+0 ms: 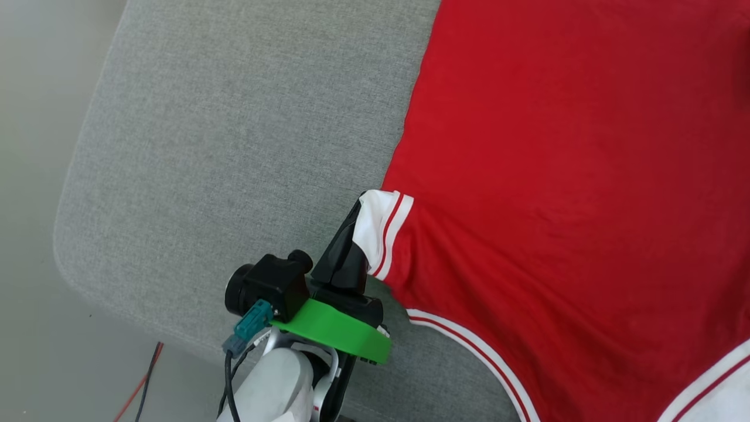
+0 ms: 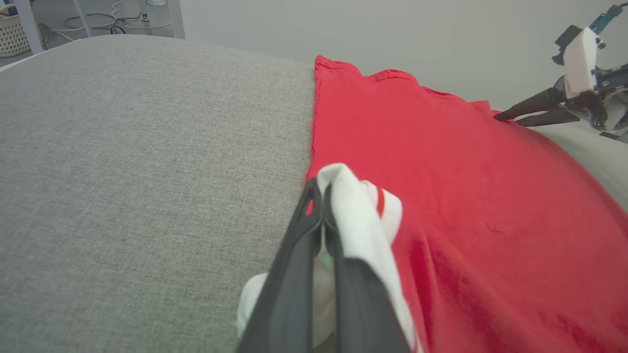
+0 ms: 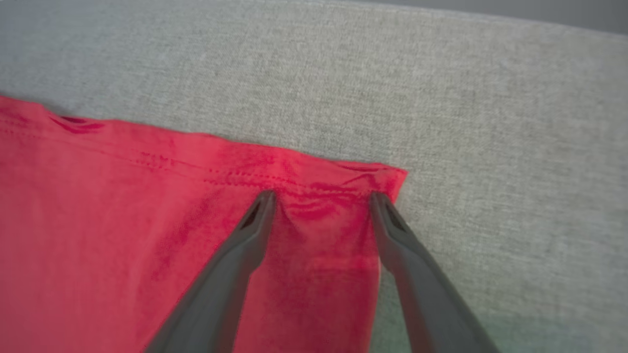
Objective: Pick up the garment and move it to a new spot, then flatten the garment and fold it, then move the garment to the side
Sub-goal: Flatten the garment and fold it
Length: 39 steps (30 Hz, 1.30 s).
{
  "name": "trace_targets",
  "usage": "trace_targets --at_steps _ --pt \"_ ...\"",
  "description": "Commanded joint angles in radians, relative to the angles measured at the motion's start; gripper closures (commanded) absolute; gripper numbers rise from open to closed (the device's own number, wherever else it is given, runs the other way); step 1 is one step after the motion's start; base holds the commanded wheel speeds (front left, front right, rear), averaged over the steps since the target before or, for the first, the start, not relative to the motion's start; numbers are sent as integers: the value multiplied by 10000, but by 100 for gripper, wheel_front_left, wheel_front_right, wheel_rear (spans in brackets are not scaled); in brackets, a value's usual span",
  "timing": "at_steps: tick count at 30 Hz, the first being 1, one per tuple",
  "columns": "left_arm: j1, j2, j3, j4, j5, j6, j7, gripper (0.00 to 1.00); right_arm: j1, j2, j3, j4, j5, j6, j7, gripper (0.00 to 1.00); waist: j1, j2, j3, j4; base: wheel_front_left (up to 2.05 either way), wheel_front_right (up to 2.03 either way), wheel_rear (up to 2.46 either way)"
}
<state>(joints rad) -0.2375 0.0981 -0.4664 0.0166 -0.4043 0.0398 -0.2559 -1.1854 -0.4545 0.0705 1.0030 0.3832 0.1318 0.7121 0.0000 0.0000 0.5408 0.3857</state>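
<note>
As the garment lay: the red garment (image 1: pixel 556 176) was spread over the right part of a grey fabric-covered surface (image 1: pixel 234 146), its left edge running straight, with creases fanning from the armpit.
Sleeve: a red sleeve (image 1: pixel 375 228) with red-striped white trim was bunched at the garment's left side, not yet laid out flat.
Left gripper: in the head view the left gripper (image 1: pixel 354 220) was closed on that sleeve; the left wrist view showed its dark fingers pinched together with white cloth draped over the tips (image 2: pixel 319 191).
Right gripper: the right gripper (image 3: pixel 321 198) was spread wide, holding nothing, its two tips set down on the red cloth just inside the stitched hem (image 3: pixel 206 171), near a corner. Cloth puckered between the tips, so they seemed to be pressing on it.
Step in hand: most likely flattening, with one end held at the sleeve and the other at the hem.
Doing it well: draw the sleeve outward, low along the surface and away from the body of the garment, so the armpit creases pull out rather than lift.
Hem end: close on the corner through both layers, or keep it pinned, so the garment does not slide after the sleeve.
Risk: a hard tug could drag the whole garment leftward or slip the trim free.
Release: only once the sleeve lies flat.
</note>
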Motion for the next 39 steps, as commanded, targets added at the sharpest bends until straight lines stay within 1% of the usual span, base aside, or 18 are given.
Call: trace_targets --at_steps 1,2,3,9,14,19,22,26,32,35,39 --pt "-111 -67 85 10 98 -50 -57 100 690 238 59 825 51 -11 672 42 0 0 169 165 0 0 0" --pt "-96 -95 121 24 134 -81 -57 100 707 270 37 1042 69 -11 976 73 0 0 164 162 0 0 0" --pt "-86 -121 157 35 174 -109 -57 100 701 269 30 1202 53 -11 1193 100 0 0 156 158 0 0 0" --pt "-26 -240 291 190 311 -256 -58 100 588 211 40 1411 0 -11 1440 100 0 0 -72 108 0 0 0" --pt "150 -279 459 476 356 -303 -58 100 518 -170 207 1199 -147 -11 1159 100 0 0 -629 -92 0 0 0" --pt "411 -138 709 640 495 -221 -58 100 522 -594 382 761 -140 -11 910 100 0 0 -1342 -550 0 0 0" --pt "560 -9 804 729 522 -152 -56 100 824 -816 569 317 10 -11 746 100 0 0 -1827 -868 0 0 0" --pt "892 232 1008 826 454 29 54 100 1791 -1069 777 -538 532 -11 537 100 0 0 -2591 -1389 0 0 0" --pt "1447 642 1297 585 354 364 511 100 4066 -1706 762 -2245 1721 -11 818 100 0 0 -3399 -2175 0 0 0" --pt "1767 851 1450 430 285 516 721 100 5469 -1935 455 -3241 2081 -11 874 100 0 0 -3724 -2574 0 0 0" --pt "2178 1052 1619 301 151 669 951 100 7399 -1862 -358 -4583 2420 -11 817 100 0 0 -4048 -3051 0 0 0"
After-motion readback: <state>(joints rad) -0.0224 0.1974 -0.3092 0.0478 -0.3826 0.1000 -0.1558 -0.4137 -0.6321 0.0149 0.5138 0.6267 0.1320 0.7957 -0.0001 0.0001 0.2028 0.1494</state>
